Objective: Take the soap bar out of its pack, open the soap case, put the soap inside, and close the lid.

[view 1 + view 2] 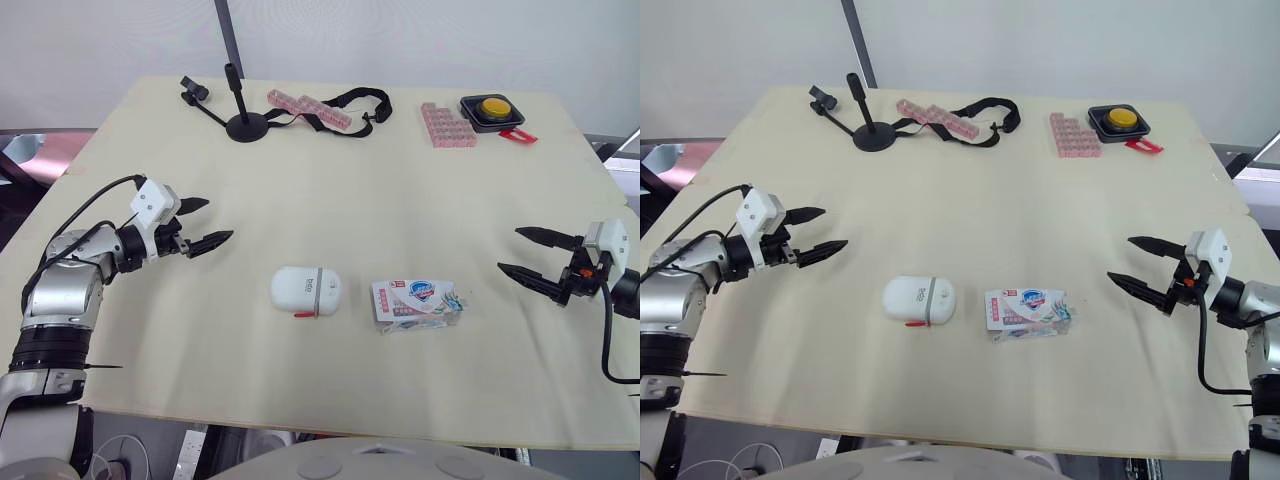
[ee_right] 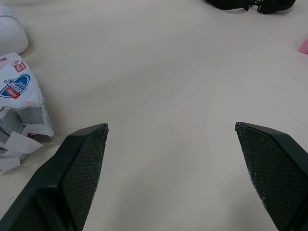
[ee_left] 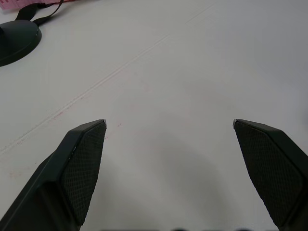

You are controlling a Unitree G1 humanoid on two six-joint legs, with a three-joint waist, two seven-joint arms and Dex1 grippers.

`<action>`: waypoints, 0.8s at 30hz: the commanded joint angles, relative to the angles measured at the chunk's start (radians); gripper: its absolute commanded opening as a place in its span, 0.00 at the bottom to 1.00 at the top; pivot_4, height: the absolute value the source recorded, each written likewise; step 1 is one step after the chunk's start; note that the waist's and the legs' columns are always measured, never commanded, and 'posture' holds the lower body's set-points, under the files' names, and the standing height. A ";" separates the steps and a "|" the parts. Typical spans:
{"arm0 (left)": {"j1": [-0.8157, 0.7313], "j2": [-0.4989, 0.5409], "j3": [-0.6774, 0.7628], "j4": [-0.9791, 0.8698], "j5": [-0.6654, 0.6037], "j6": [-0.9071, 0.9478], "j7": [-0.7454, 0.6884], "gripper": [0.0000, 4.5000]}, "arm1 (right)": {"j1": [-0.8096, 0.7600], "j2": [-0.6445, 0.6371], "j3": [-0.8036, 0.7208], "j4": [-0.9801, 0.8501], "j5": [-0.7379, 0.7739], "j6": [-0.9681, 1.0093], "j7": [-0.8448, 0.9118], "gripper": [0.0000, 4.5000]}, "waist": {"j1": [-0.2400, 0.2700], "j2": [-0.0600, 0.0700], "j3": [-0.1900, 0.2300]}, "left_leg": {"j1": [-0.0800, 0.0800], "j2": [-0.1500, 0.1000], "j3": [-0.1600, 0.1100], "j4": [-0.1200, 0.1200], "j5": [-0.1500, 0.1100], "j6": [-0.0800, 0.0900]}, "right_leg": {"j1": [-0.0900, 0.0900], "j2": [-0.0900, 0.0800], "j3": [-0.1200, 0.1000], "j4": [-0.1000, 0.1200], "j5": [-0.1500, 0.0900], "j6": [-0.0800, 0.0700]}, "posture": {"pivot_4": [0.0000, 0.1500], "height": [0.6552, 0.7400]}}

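The soap pack (image 1: 420,302) lies flat on the tabletop (image 1: 400,190) near its front edge. The white soap case (image 1: 306,291) sits just beside it at 9 o'clock, apart from it and apparently closed. The pack's long axis runs from 9 to 3 o'clock, and its torn, ragged end faces 3 o'clock.

The right claw (image 1: 508,249) hovers above the tabletop with its two fingers spread wide and nothing between them. The pack lies at about 8 o'clock from it, torn end nearest. The left claw (image 1: 218,220) is equally wide open and empty. The case lies at about 4 o'clock from it, and the pack is farther off beyond the case.

The right arm is therefore the nearer one for the pack, and the left arm for the case. Nothing has been gripped yet, so I judge the unpacking has not begun.
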 commanded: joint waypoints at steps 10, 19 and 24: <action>-0.010 -0.002 -0.029 0.016 0.032 -0.080 -0.040 0.99 | 0.038 -0.025 -0.031 -0.002 0.014 -0.016 0.016 1.00 | 0.002 0.000 0.000 | 0.000 0.000 0.000 0.000 0.000 0.000 | 0.000 0.000 -0.001 0.000 0.000 0.000 | 1.00 0.98; -0.049 -0.026 -0.035 0.062 0.037 -0.081 -0.043 0.99 | 0.044 -0.030 -0.038 0.009 0.012 -0.026 0.020 1.00 | 0.005 0.000 0.000 | 0.000 0.000 0.000 0.000 0.000 0.000 | 0.000 -0.001 -0.001 0.000 0.000 0.000 | 1.00 0.98; -0.087 -0.049 -0.029 0.045 -0.013 -0.029 -0.061 0.99 | 0.023 -0.052 -0.031 -0.002 0.012 -0.023 0.038 1.00 | 0.006 0.000 0.000 | -0.001 0.000 0.000 0.001 0.000 0.000 | 0.000 -0.001 -0.001 0.000 0.000 0.000 | 1.00 0.98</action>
